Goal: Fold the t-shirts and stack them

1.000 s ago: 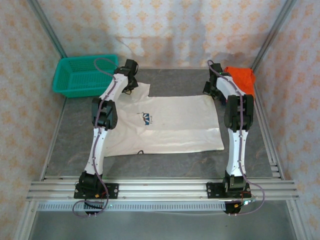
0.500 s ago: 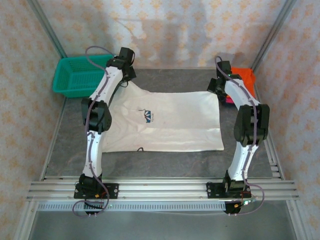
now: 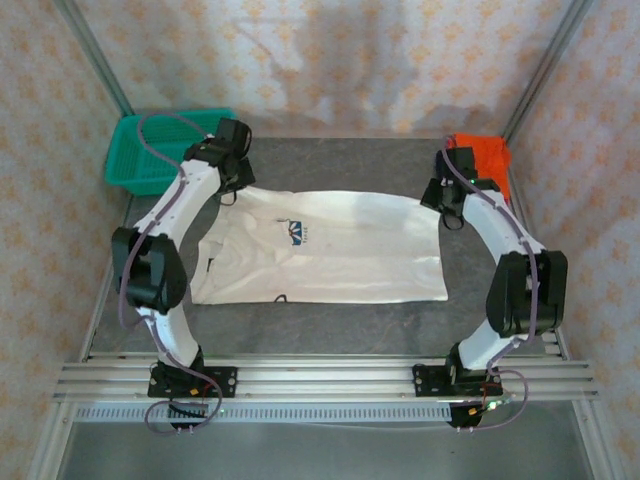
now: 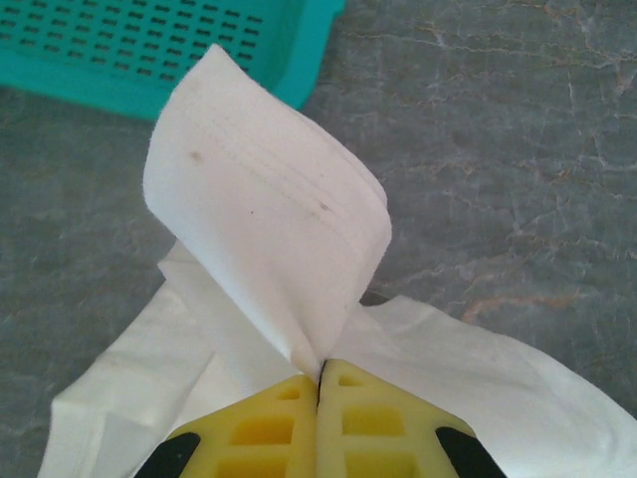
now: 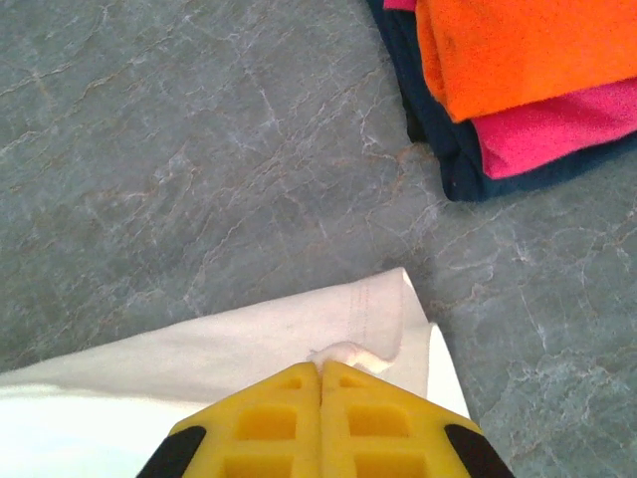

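The white t-shirt (image 3: pixel 330 250) lies spread on the grey table with its blue chest logo (image 3: pixel 296 234) facing up, its far edge lifted and folding toward me. My left gripper (image 3: pixel 233 186) is shut on the far left sleeve (image 4: pixel 269 214), whose cloth stands up from the yellow fingertips (image 4: pixel 269 423). My right gripper (image 3: pixel 443 208) is shut on the far right hem corner (image 5: pixel 383 319). A folded stack with an orange shirt (image 5: pixel 508 50) on top, a pink one (image 5: pixel 557 134) and a dark one (image 5: pixel 463 164) sits just beyond the right gripper.
A teal mesh basket (image 3: pixel 165 150) stands at the far left, its rim (image 4: pixel 149 60) close behind the left gripper. Metal frame rails (image 3: pixel 320 378) run along the near edge, and patterned walls close in the sides.
Both grippers, holding the shirt's far edge, have pulled it toward me and slightly outward. The far edge now lies nearer, and both arms have swung their elbows outward.
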Robot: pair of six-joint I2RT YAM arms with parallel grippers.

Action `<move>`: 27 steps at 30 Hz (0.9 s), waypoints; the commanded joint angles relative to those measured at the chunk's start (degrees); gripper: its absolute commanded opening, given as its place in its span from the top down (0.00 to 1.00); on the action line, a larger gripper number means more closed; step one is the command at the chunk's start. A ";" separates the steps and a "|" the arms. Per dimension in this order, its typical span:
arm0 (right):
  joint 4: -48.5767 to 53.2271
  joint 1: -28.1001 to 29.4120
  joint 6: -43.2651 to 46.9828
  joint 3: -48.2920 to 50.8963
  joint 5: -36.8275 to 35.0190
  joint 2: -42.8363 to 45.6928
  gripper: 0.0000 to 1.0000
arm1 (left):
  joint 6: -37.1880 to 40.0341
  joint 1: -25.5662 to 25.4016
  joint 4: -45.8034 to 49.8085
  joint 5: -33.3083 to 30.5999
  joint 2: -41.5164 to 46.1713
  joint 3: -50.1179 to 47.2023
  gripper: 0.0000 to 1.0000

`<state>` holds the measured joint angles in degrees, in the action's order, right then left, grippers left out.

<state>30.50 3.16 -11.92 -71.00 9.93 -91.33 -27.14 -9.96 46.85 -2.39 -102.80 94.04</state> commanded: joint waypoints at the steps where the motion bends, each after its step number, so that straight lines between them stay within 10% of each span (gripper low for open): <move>1: 0.21 -0.18 -0.21 3.16 -0.39 3.54 1.00 | -1.59 -0.79 -1.60 -2.75 5.83 -5.06 1.00; 27: 4.30 -0.17 -0.63 18.12 -0.60 14.68 1.00 | -9.35 -2.53 8.18 -4.52 32.64 -34.38 1.00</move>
<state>32.95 3.18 -11.97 -53.78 10.98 -78.08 -36.05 -12.40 52.10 -4.86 -71.26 62.06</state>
